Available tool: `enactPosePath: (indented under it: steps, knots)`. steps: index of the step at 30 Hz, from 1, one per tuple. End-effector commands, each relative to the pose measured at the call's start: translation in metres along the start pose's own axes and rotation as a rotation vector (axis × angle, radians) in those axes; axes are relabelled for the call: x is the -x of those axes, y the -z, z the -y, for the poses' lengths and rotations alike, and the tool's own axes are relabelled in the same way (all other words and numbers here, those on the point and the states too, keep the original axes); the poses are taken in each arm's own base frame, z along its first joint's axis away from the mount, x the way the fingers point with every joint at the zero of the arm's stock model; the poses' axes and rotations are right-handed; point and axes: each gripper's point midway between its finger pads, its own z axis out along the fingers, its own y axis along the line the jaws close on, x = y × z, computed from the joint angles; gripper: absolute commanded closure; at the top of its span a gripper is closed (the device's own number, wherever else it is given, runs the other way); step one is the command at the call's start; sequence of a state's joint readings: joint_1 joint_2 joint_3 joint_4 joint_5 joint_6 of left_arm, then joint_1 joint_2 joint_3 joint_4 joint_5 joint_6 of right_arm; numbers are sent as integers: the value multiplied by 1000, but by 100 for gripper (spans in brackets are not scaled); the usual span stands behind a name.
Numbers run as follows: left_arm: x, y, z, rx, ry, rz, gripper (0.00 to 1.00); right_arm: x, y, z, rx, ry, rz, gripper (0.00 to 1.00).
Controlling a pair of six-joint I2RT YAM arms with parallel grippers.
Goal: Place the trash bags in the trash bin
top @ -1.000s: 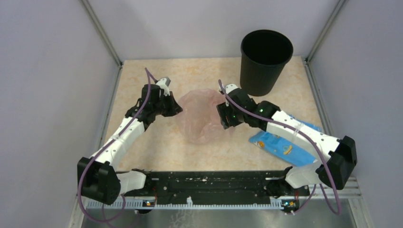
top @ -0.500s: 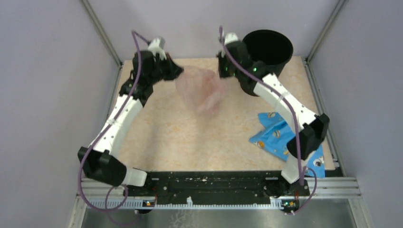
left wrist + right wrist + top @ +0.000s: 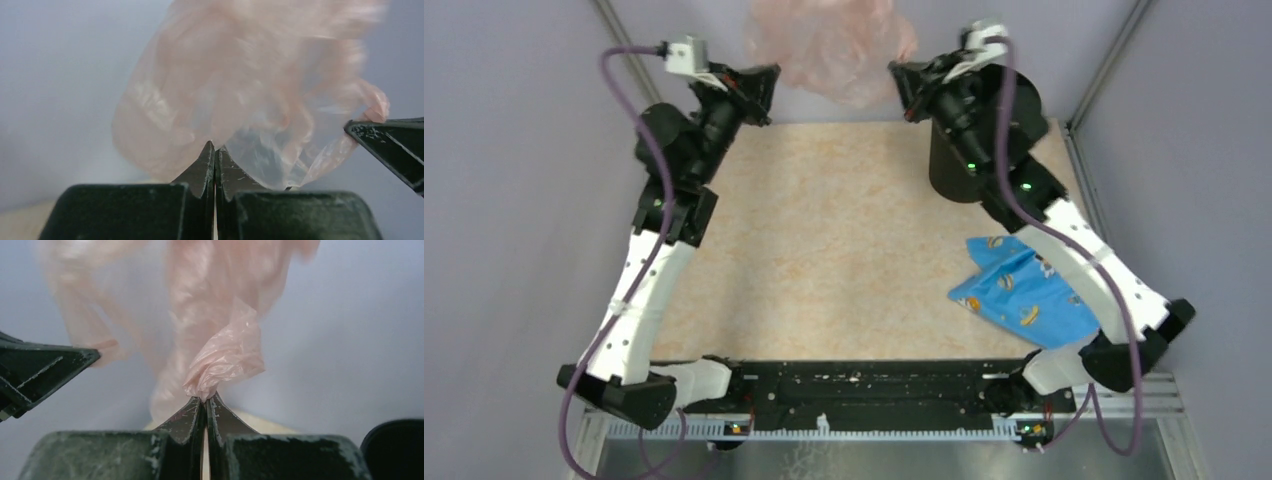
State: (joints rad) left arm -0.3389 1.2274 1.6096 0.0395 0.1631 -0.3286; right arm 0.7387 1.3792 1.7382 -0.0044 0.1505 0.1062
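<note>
A thin, crinkly, pale-pink trash bag point(image 3: 829, 45) hangs high in the air against the back wall, stretched between my two grippers. My left gripper point(image 3: 769, 78) is shut on the bag's left edge; in the left wrist view its tips point(image 3: 215, 148) pinch the film point(image 3: 250, 90). At the other edge my right gripper point(image 3: 900, 76) is shut on a bunched corner of the bag point(image 3: 227, 357), the fingertips meeting point(image 3: 205, 401). The black trash bin point(image 3: 949, 175) stands at the back right, below and right of the bag, largely hidden by the right arm.
A blue printed packet point(image 3: 1022, 296) lies on the table at the right, near the right arm. Metal frame posts and grey walls close in the back and both sides. The bin's rim point(image 3: 395, 442) shows at the lower right of the right wrist view.
The right gripper closed on the bag above the table. Both arms then lifted it up and back, from over the table's middle to high against the back wall.
</note>
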Motion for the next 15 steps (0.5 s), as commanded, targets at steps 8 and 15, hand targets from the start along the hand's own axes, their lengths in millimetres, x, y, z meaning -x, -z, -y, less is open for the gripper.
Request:
enactPosePath:
  steps: [8, 15]
  knots:
    - [-250, 110, -88, 343, 135, -658, 100, -297, 40, 7, -46, -57, -701, 100]
    - [18, 47, 9, 42, 19, -81, 100, 6, -13, -20, 29, 23, -134, 100]
